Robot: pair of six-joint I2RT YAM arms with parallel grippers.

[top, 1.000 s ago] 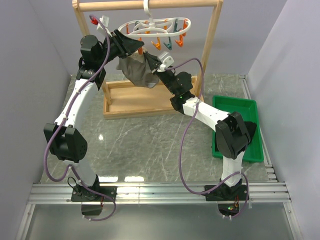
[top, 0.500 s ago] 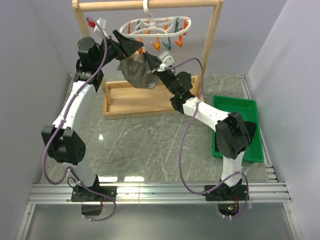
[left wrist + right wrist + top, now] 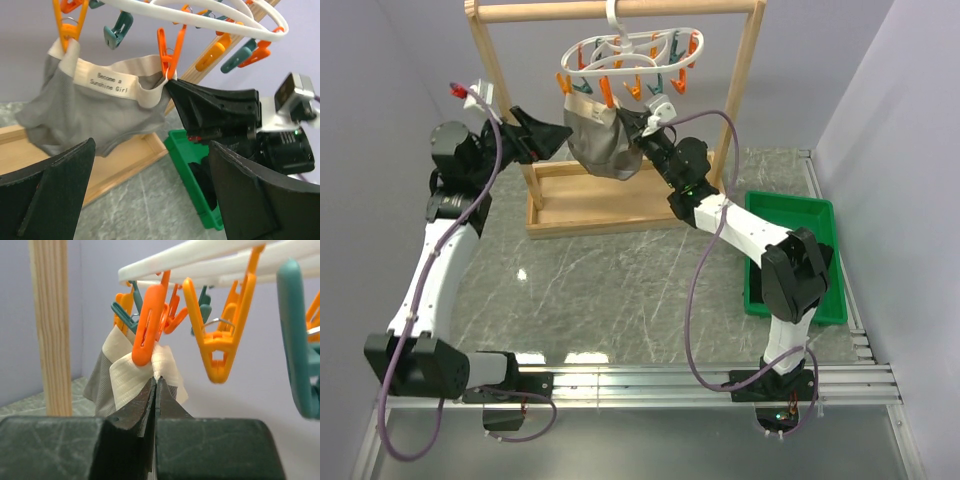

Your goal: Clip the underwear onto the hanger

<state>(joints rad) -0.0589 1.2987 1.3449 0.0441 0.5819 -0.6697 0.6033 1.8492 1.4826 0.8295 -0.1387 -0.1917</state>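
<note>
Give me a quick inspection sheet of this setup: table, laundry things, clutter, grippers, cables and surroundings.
Surface: grey marbled table, glossy.
Job's things: underwear hangs by its waistband from two orange clothespins on the white hanger, which hooks over the wooden rack.
Clutter: green tray at the right, mostly hidden by the arm.
Grippers: left gripper open, holding nothing, apart from the underwear; right gripper shut on the waistband just under one clothespin.
Cables: purple cable loops along each arm; no snag seen.
Surroundings: plain grey walls; metal rail at the near edge.
</note>
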